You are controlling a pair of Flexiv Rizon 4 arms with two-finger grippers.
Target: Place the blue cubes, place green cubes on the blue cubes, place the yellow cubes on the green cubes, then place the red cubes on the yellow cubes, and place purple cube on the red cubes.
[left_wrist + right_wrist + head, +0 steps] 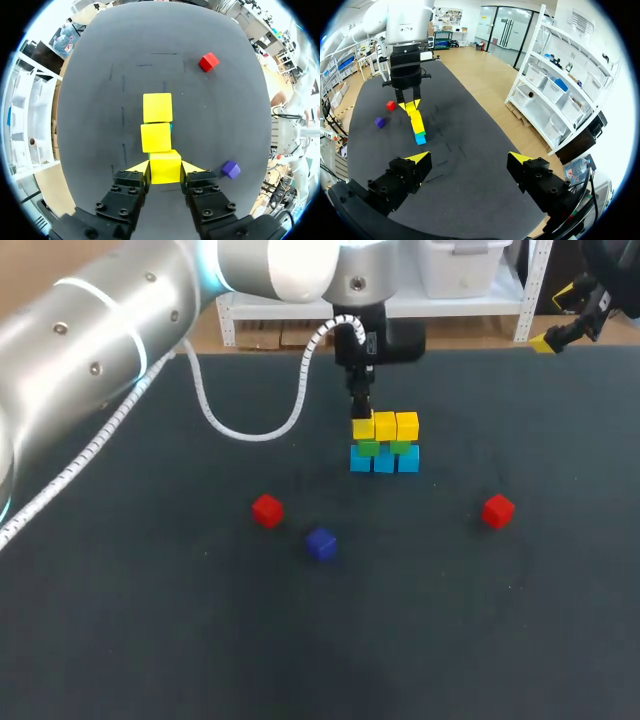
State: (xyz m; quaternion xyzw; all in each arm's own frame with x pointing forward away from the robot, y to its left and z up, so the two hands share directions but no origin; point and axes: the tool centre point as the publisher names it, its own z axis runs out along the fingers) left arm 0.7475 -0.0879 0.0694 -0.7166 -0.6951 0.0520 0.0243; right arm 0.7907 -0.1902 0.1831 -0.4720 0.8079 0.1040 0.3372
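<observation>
The stack [385, 445] is standing on the surface [150, 620], a little beyond its middle from me. Its bottom tier [385, 461] is sitting on the surface, the middle tier [368, 448] is resting on that, and the top tier [397, 425] is lying on the middle tier. My left pincer [165, 169] is hanging over the stack's left end, its fingers pressing from two sides on the end cube [363, 428] of the top tier.

Three cubes are lying apart from the stack, nearer to me. The left loose cube [267, 510] is lying to its left, the middle loose cube [321, 543] nearest me and slightly left, and the right loose cube [498, 510] to its right.

My right pincer [470, 159] is hovering well behind and right of the stack, fingers spread wide.
</observation>
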